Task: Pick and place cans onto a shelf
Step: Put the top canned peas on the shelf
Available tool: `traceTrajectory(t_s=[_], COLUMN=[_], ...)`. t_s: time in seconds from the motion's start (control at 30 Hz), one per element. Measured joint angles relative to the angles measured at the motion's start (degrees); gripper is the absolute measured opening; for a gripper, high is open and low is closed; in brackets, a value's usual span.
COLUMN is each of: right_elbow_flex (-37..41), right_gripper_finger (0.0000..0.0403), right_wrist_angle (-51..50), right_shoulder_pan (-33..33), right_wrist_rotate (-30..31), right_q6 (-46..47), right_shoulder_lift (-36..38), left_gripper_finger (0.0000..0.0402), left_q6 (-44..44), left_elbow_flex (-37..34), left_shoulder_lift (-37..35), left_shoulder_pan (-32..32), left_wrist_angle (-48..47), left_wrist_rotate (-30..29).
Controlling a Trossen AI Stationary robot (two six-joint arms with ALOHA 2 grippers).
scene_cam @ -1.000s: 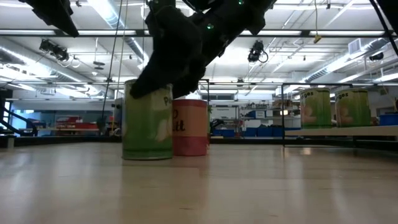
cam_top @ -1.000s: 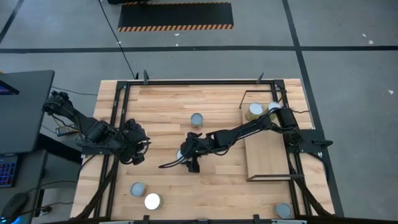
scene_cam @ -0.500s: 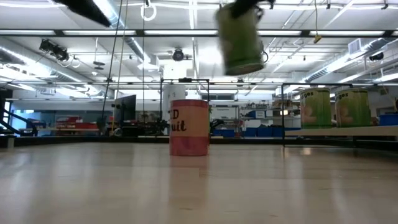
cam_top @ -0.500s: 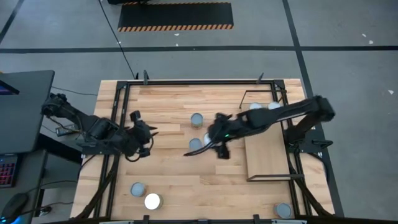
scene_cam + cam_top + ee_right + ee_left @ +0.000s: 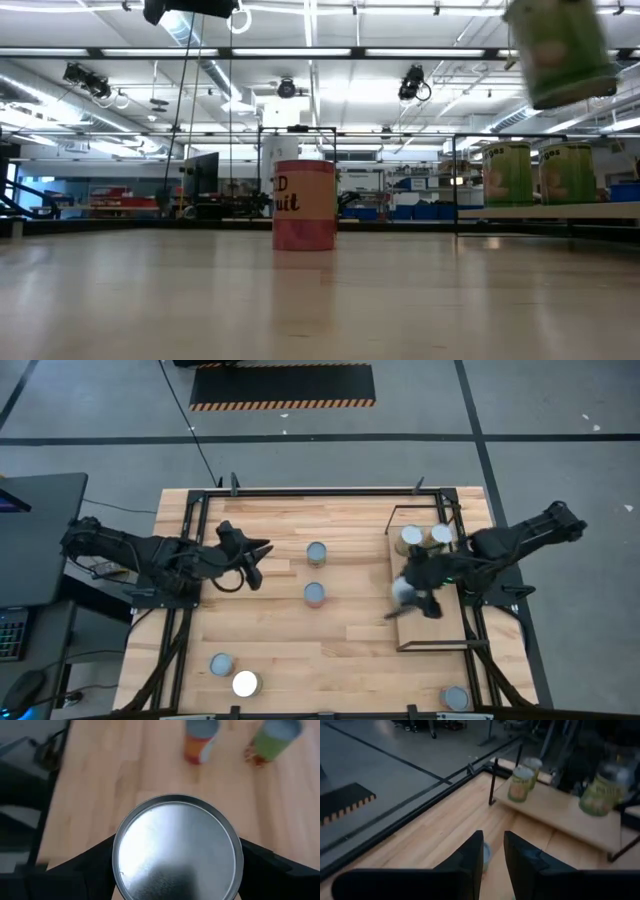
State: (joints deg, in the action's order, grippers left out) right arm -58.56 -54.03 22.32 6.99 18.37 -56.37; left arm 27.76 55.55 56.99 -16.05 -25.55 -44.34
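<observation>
Two cans (image 5: 411,538) already stand side by side at the shelf's (image 5: 432,622) far end, so the near part of the panel lies bare for the next one. The right claw (image 5: 408,592) grips a green-labelled can (image 5: 556,48) by its sides, lid up, and carries it high above the shelf's inner edge, probably so it clears the black frame before being lowered. The left claw (image 5: 256,550), fingers (image 5: 470,854) narrow and holding nothing, waits over the table's left half, pointed toward the middle. An orange can (image 5: 314,594) and another can (image 5: 317,553) stand mid-table; three more (image 5: 232,674) sit along the near edge.

Half a second ago the right claw and its can were above mid-table; they have since swung across to the shelf, while the left claw has edged inward.
</observation>
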Motion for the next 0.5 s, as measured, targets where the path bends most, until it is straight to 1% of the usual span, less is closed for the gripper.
traceTrajectory(t_s=[0.1,0.23,0.33,0.4,0.5], right_elbow_flex=[6.4,14.0,18.1,20.2,22.0], right_gripper_finger=[0.032,0.032,0.032,0.032,0.032], right_wrist_angle=[3.6,10.1,12.3,12.3,13.6], right_shoulder_pan=[3.1,6.0,7.4,8.1,8.4], right_wrist_rotate=[0.1,-0.2,-3.3,-5.1,-5.1], right_q6=[0.1,0.0,-0.9,-3.2,-4.8], right_shoulder_lift=[5.4,9.9,11.5,12.1,12.1], left_gripper_finger=[0.0082,0.0082,0.0082,0.0082,0.0082], left_q6=[3.3,7.1,10.6,12.3,14.2], left_elbow_flex=[0.0,0.0,0.0,0.0,0.0], left_shoulder_lift=[0.0,0.0,0.0,0.0,0.0], left_shoulder_pan=[0.5,0.5,0.5,0.5,0.5], left_wrist_angle=[0.4,0.4,0.4,0.3,0.3], left_wrist_rotate=[0.0,0.0,0.0,0.0,0.0])
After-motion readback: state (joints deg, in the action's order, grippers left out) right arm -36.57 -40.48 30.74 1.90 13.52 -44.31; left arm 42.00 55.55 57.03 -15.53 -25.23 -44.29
